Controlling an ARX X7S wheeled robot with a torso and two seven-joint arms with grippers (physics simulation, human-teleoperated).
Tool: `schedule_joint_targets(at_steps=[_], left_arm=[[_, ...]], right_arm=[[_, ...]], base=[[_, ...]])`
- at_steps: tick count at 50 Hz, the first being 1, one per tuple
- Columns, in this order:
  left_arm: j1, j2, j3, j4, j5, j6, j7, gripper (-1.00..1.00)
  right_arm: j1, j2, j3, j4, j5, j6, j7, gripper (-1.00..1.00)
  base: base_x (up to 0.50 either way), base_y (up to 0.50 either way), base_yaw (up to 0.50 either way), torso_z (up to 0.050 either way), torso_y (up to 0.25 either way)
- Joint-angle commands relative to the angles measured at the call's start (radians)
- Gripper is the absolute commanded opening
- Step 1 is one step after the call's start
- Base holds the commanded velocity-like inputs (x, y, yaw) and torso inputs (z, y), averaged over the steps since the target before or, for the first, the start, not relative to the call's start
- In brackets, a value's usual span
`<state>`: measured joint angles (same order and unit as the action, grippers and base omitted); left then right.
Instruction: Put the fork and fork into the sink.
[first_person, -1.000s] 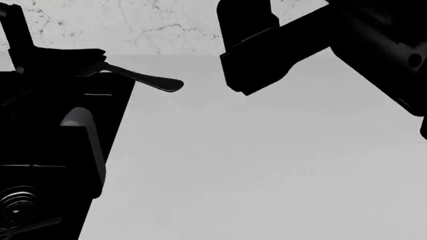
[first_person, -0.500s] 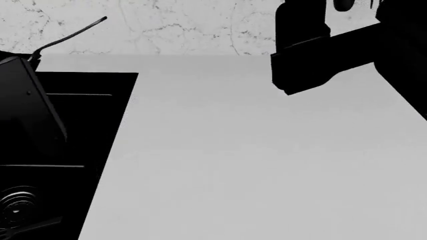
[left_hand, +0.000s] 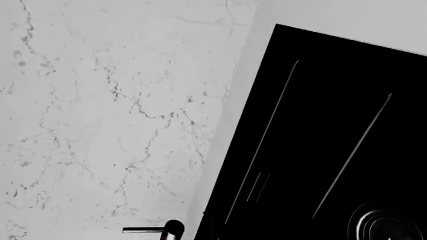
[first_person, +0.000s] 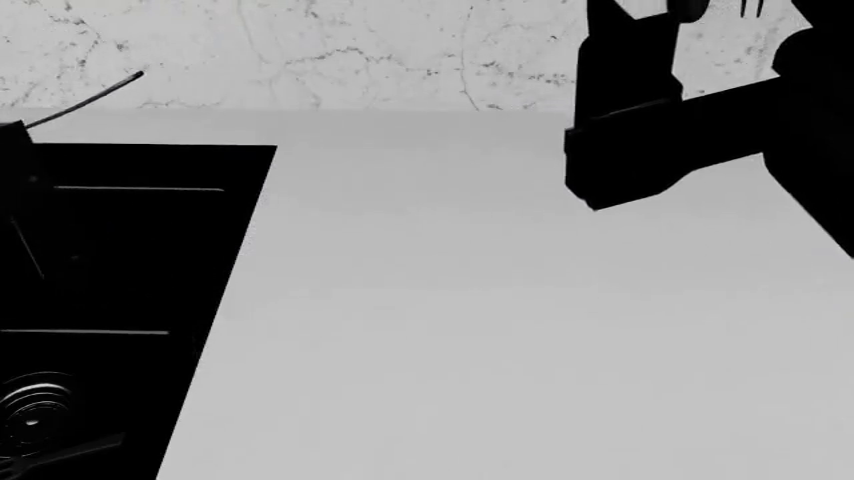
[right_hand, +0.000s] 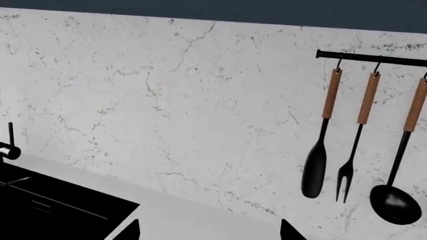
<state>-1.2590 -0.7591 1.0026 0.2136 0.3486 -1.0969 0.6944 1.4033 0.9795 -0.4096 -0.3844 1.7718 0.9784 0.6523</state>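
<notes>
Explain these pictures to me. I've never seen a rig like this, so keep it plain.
These are simulator renders of a two-armed robot at a kitchen counter.

The head view looks down from the robot's head. The black sink is at the left and the right arm at the upper right. The bare counter holds nothing. A thin dark rod slants up by the sink. It is probably a fork seen edge-on, held in the left gripper.

The left wrist view comes from that arm's camera. It shows the marble wall and the sink, but no fingers.

The right wrist view faces the wall, where utensils hang on a rail. The right fingers are apart with nothing between them.
</notes>
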Motion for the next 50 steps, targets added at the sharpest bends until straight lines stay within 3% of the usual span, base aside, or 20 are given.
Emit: schedule_joint_targets(at_steps=[1, 27, 50], left_arm=[[-0.010, -0.021, 0.087, -0.164, 0.045, 0.079, -0.023, -1.00], [0.067, -0.010, 0.265, -0.495, 0.126, 0.259, -0.112, -1.00], [0.173, 0.184, 0.230, -0.918, 0.013, 0.483, -0.300, -1.00]], right_arm=[[-0.033, 0.013, 0.013, -0.012, 0.005, -0.022, -0.007, 1.00], [-0.058, 0.017, 0.009, -0.018, 0.015, -0.032, 0.004, 1.00], [-0.116, 0.042, 0.032, -0.045, 0.016, -0.068, -0.006, 1.00]], base=[[0.00, 0.00, 0.00, 0.000, 0.000], [0.00, 0.00, 0.00, 0.000, 0.000], [0.00, 0.00, 0.00, 0.000, 0.000]])
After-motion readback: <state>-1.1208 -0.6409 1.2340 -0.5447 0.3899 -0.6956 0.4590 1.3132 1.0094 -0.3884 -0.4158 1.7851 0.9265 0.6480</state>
